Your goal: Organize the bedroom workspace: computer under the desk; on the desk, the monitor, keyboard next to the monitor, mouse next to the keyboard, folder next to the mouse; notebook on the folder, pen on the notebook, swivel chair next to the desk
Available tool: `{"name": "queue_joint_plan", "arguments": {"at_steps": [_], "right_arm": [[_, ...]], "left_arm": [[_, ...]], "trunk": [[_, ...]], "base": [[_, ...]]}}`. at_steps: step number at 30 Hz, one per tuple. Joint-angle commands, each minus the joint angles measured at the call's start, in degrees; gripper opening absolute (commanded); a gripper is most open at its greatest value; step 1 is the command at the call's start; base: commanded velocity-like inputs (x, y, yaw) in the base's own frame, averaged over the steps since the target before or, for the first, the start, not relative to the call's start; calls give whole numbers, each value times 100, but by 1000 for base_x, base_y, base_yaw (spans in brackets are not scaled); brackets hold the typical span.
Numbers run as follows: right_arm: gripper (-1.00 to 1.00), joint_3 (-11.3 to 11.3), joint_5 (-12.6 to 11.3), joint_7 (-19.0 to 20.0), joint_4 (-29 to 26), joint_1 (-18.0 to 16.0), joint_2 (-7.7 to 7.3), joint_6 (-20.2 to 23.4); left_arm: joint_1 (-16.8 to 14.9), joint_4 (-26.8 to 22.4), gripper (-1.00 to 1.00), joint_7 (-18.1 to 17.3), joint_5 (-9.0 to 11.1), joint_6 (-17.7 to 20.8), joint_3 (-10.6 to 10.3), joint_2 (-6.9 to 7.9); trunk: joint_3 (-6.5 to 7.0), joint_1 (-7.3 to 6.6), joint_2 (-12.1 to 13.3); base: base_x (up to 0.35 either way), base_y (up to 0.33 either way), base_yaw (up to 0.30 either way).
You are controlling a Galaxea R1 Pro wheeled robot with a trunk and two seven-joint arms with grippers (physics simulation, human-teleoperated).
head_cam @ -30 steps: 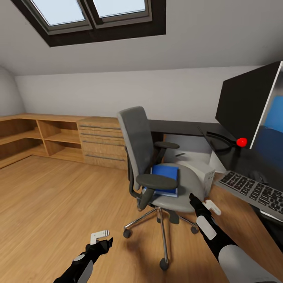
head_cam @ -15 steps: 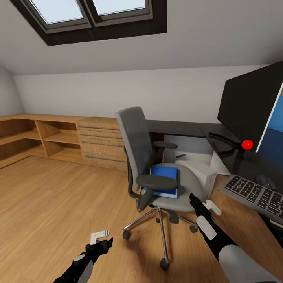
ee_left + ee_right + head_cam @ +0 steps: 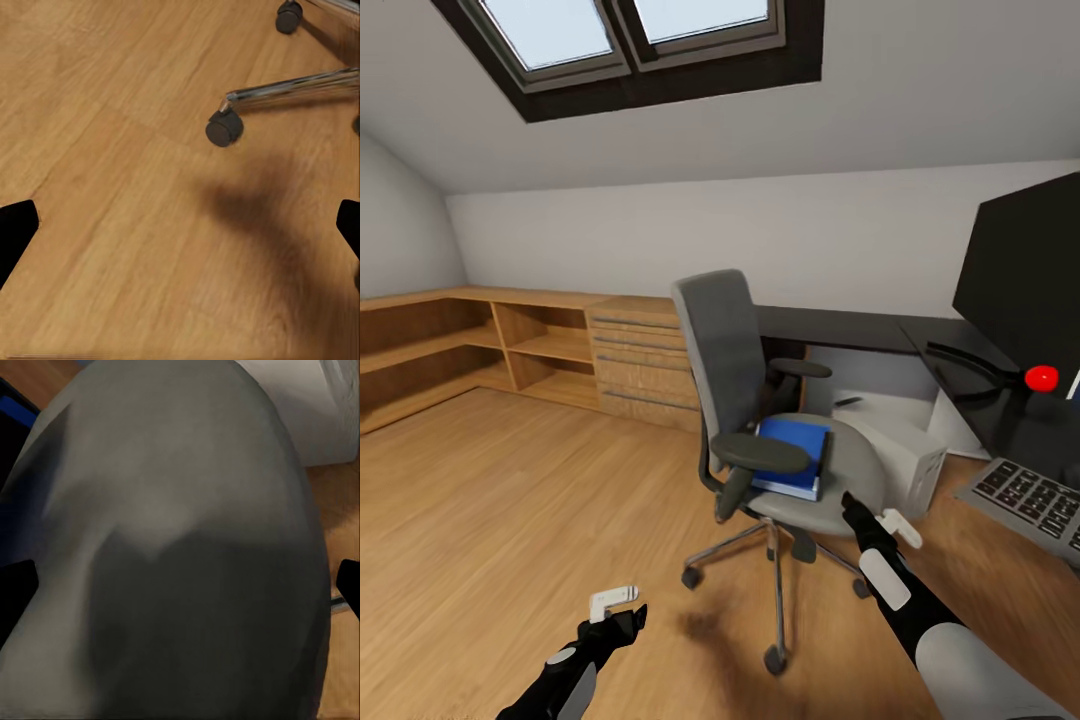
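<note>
Head view: the folder [image 3: 793,456] lies center-frame on the swivel chair [image 3: 760,400]; left tool [image 3: 622,606] and right tool [image 3: 875,520] both spread, empty.

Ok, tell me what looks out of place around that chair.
The blue folder lies on the seat of the swivel chair rather than on the desk, sitting skewed to the seat's edges. The chair stands out in the room, turned toward the desk. Nothing looks spilled or damaged.
</note>
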Motion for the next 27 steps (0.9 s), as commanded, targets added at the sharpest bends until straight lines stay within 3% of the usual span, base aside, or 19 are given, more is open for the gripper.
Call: {"name": "queue_joint_plan", "arguments": {"at_steps": [1, 18, 27], "right_arm": [[100, 56, -34, -30, -9, -2, -7, -26], [100, 56, -34, -30, -9, -2, -7, -27], [100, 48, -34, -30, -9, -2, -7, -27]], "left_arm": [[-5, 6, 100, -37, 50, -3, 33, -6], [-5, 6, 100, -37, 44, -3, 24, -6], [-5, 9, 100, -37, 42, -3, 24, -8]], "trunk": [[-5, -1, -2], [-5, -1, -2], [-1, -1, -2]], "base": [[0, 0, 247], [0, 0, 239], [0, 0, -14]]}}
